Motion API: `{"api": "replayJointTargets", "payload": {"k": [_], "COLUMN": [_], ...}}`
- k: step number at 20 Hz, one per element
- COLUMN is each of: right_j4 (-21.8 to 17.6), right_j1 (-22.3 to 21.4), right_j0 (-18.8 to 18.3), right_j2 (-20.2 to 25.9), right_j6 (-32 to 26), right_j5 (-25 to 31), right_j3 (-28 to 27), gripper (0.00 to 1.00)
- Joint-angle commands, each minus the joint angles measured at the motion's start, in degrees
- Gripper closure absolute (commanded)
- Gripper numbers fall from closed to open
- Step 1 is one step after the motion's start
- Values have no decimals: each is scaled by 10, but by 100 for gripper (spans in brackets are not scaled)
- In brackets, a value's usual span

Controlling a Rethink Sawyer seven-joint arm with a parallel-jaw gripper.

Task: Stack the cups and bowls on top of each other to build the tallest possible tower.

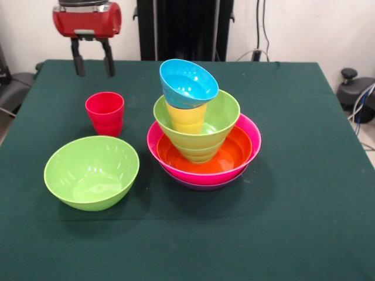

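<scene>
Gripper [92,63] hangs high over the far part of the table [304,175], toward the picture's left; its two dark fingers [78,63] stand apart with nothing between them. The red cup [105,113] stands upright and mouth up on the cloth, nearer the camera than the gripper, lower, and a touch toward the picture's right of it. That offset is what the coming move turns on, by my reading: the cup's long axis is vertical, so the fingers would have to come down and forward to straddle its rim or wall. The cup stands apart from everything else. Just in front of it, toward the camera, sits a loose green bowl [92,171], mouth up and empty, close to the cup but not seen to touch. The tower [202,140] stands to the picture's right of the cup, near the table's middle: a pink bowl [253,140] low and wide with a purple edge [202,186] showing beneath it, an orange bowl [234,153] nested inside, a green bowl [225,114] above that, a yellow cup [186,120] standing in it, and a blue bowl [187,83] perched on top, tilted with its mouth toward the camera. That tilt looks precarious; anything added on top may dislodge it. The cup is the nearest loose piece to the gripper.
</scene>
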Motion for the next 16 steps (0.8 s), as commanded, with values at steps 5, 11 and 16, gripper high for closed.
{"api": "replayJointTargets", "payload": {"k": [5, 11, 16], "right_j4": [-83, -117, -130], "right_j1": [67, 111, 123], "right_j0": [28, 24, 26], "right_j2": [-49, -60, -65], "right_j6": [-49, -62, -58], "right_j5": [-49, -65, -72], "right_j3": [11, -18, -25], "gripper": [0, 0, 0]}}
